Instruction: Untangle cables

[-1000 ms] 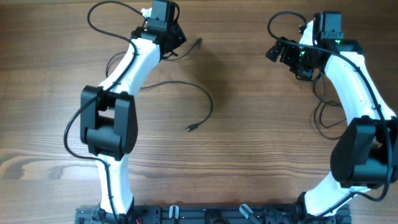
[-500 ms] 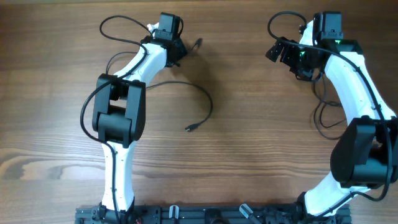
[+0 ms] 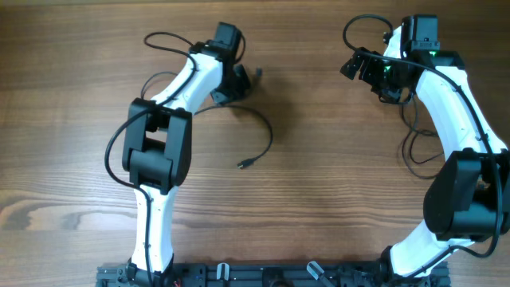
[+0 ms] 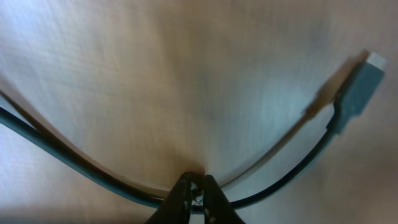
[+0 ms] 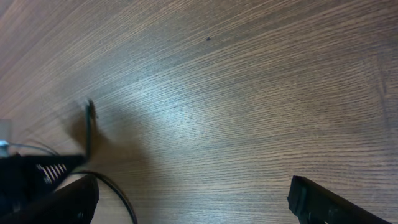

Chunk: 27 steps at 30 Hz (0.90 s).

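Brown wood-grain table (image 3: pixel 319 199), two white-and-black arms, and two plug ends countable from overhead. One plug (image 3: pixel 256 76) sits at the far side, just right of the left gripper (image 3: pixel 241 81). The other plug end (image 3: pixel 244 164) lies nearer the middle, at the tip of a thin black cable (image 3: pixel 270 134) that arcs back toward the far left and passes under the left arm. From overhead it is unclear whether both ends belong to one cable.

The left wrist view, though blurred, shows what the arm hides from above. The left fingers are pressed together, pushing a black cable at the low point of its curve, with a flat plug at the upper right.

The right gripper (image 5: pixel 193 186) is at the far right, well apart from the plugs. Its wrist view shows the fingers spread wide over bare wood.
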Each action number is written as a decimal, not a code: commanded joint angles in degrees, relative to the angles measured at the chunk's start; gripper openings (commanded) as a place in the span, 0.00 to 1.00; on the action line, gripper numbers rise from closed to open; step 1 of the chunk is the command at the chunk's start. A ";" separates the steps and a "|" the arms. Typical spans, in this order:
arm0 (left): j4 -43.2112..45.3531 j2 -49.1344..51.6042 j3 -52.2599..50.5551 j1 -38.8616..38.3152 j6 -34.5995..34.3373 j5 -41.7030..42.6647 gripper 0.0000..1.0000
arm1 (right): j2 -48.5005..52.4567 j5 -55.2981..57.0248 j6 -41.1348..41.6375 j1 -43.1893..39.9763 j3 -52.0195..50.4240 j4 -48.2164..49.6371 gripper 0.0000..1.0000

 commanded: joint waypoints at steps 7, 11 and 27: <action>-12.37 2.08 -1.66 -5.01 3.41 1.40 0.12 | 1.03 -0.94 0.37 0.00 0.42 0.13 1.00; -17.53 2.08 -1.66 -6.16 6.38 0.17 0.11 | 1.03 -0.94 0.42 0.00 0.42 0.15 1.00; -35.67 1.16 -1.42 -6.12 11.78 -7.98 0.10 | 1.03 -0.92 0.39 0.00 0.42 0.15 1.00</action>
